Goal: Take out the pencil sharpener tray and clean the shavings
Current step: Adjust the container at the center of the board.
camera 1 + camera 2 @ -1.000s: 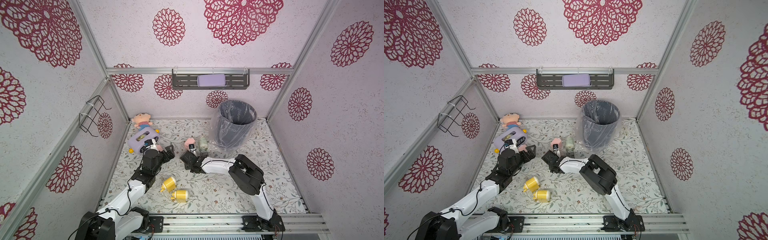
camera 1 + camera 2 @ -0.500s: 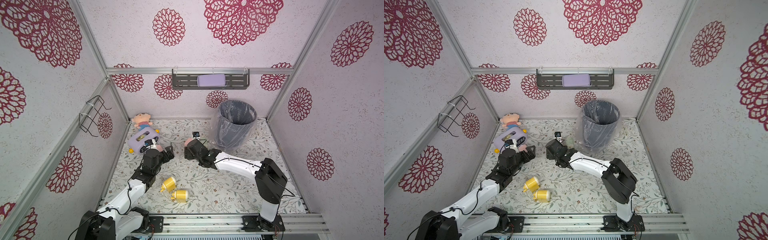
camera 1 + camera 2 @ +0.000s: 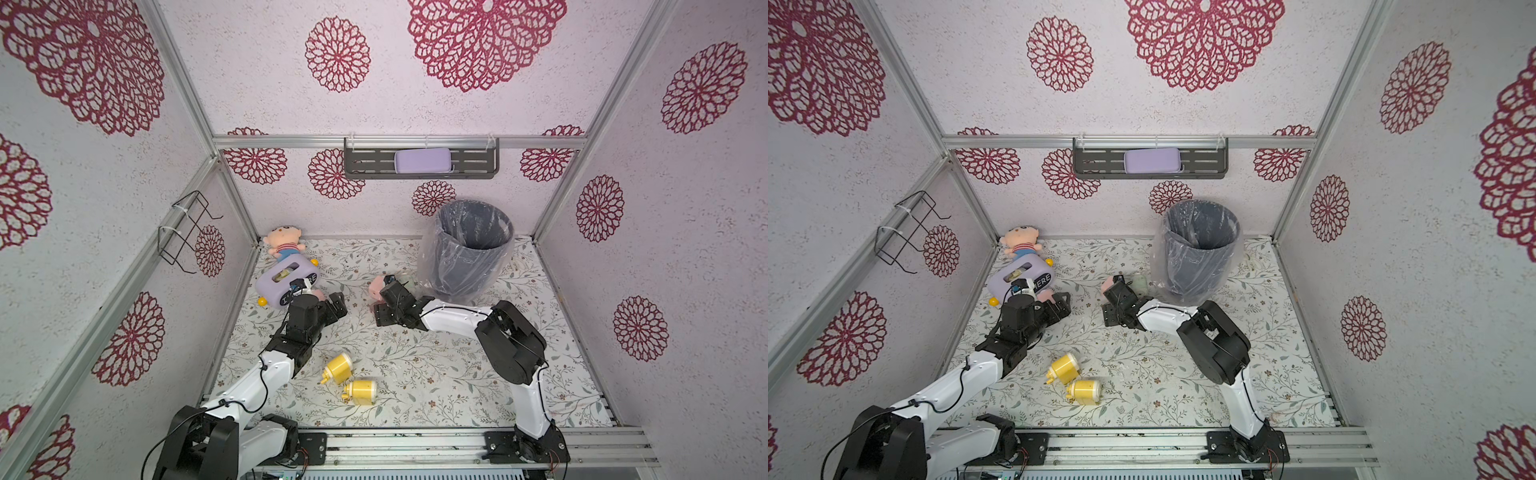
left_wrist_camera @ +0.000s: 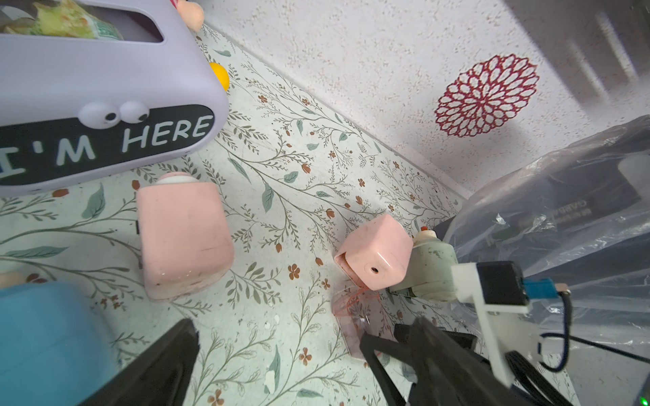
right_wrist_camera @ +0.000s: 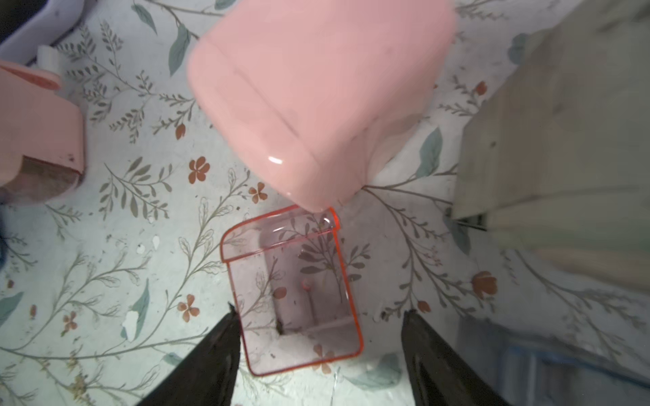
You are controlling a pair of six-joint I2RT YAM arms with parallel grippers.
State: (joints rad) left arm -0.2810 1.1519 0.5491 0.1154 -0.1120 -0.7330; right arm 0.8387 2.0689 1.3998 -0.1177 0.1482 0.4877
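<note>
Tray (image 5: 293, 291), right wrist view: clear pink, out of the pink sharpener body (image 5: 309, 98) and lying flat on the floral mat (image 5: 105, 246). Its far corner meets the body, and only specks show inside.
Right gripper (image 5: 316, 311), right wrist view: jaws parted either side of the tray, holding nothing. One finger (image 5: 211, 358) is against the tray wall and the other is well clear.
Grip risk: closing from this off-centre stance would likely shove or twist the tray, and the thin slick wall could slip free.
Left wrist view: the tray lies between the body and the right gripper. A green sharpener (image 4: 432, 267) stands near the body, so a dragged tray could knock both.
Left gripper (image 3: 334, 305), top view: jaws spread wide and empty, beside a second pink sharpener (image 4: 183, 239). Nothing steadies the body.
Trash bin (image 3: 465, 257), both top views: upright, just behind the right gripper, with a loose liner. The arm may snag the liner, and an early tilt would drop shavings on the mat.
</note>
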